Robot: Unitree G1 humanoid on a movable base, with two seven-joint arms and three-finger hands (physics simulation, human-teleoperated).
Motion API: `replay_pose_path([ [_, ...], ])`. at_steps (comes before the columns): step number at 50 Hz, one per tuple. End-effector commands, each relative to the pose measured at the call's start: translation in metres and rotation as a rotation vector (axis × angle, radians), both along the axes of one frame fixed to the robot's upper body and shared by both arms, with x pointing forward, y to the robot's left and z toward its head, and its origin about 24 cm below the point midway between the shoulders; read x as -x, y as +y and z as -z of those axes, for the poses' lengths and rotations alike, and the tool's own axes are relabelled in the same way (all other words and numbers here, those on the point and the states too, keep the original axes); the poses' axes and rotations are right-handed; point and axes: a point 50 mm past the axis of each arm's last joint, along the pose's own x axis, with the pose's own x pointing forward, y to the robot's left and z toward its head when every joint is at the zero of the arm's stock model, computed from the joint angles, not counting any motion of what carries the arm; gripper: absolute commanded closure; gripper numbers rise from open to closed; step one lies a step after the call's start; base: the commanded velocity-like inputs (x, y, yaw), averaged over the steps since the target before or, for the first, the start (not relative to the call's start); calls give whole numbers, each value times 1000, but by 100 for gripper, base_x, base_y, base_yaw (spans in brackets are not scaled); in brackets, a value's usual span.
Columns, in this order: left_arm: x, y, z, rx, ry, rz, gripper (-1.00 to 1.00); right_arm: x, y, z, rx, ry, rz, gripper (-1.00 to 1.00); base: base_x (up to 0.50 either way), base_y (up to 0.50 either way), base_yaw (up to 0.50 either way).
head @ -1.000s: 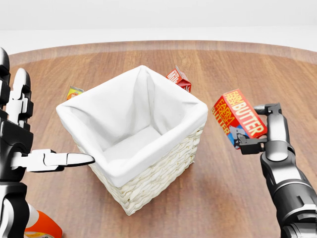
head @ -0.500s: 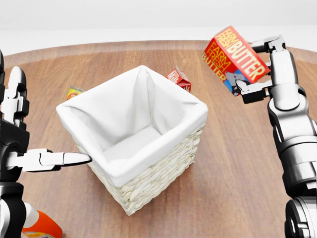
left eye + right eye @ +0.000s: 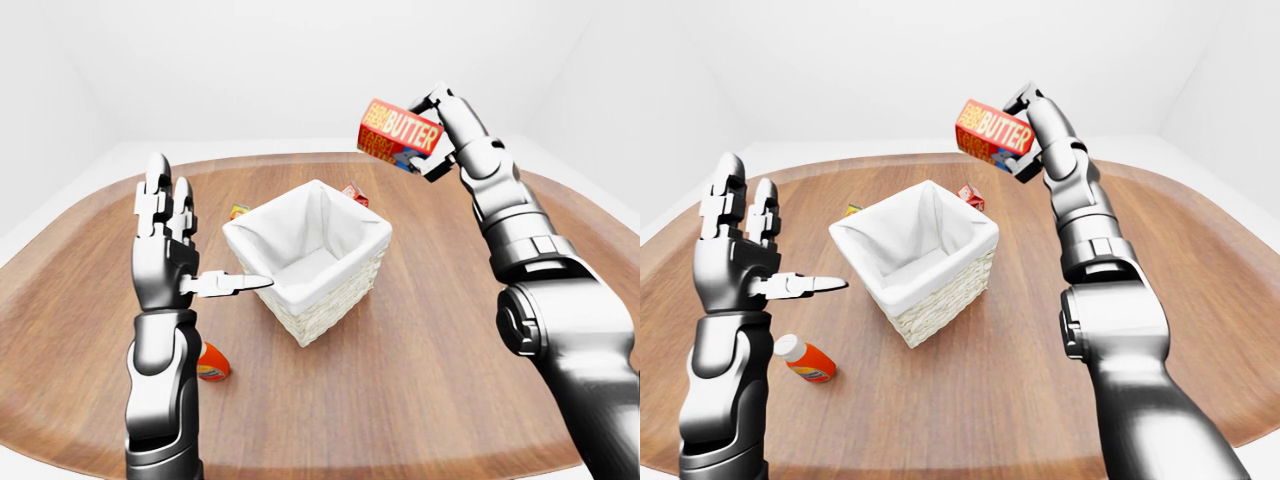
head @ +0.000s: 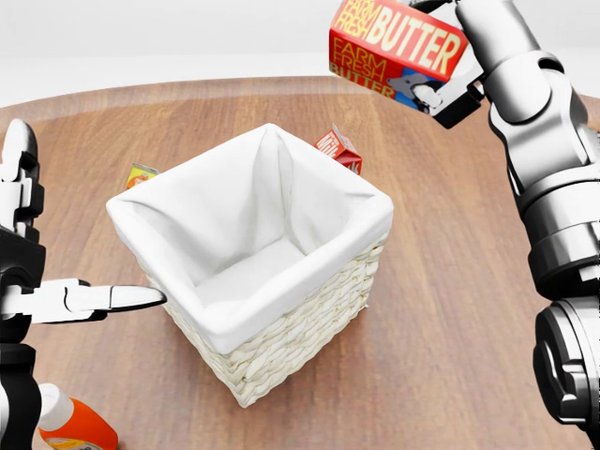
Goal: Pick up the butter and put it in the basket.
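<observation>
A red and yellow butter box (image 4: pixel 397 47) is held high at the top right of the head view, my right hand (image 4: pixel 448 58) shut on it. It hangs above and to the right of the white-lined wicker basket (image 4: pixel 281 337), which stands on the round wooden table. In the left-eye view the box (image 3: pixel 398 133) sits over the basket's far right corner. My left hand (image 3: pixel 170 240) is open at the left, fingers raised and thumb (image 4: pixel 127 298) pointing toward the basket's left rim without touching it.
A small red milk carton (image 4: pixel 339 148) stands beyond the basket, and a small yellow-orange packet (image 4: pixel 141 174) lies to its upper left. An orange bottle with a white cap (image 3: pixel 808 360) lies near my left forearm. The table edge curves along the top.
My right hand has lifted the butter box from beside the basket's right side up and leftward, toward the basket's top. The left hand drifted slightly left; the basket stayed put.
</observation>
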Motion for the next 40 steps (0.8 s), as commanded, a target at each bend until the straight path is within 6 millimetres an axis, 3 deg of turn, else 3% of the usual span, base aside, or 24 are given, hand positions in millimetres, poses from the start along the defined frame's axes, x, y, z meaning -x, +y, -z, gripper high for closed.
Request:
replay_pose_path([
  [1,1,2,-1,2,-6,-5,-100,-2,23,-31,107,-42,-37,100,0,0,0],
  [23,2,6,0,6,1,-16,-100,-5,58,-25,360,-35,-56,100,0,0,0],
  [30,2,6,1,6,5,-17,-100,-5,61,-26,377,-37,-61,100,0,0,0],
  [40,2,7,4,9,17,-20,-100,-6,65,-29,550,-123,24,100,0,0,0],
])
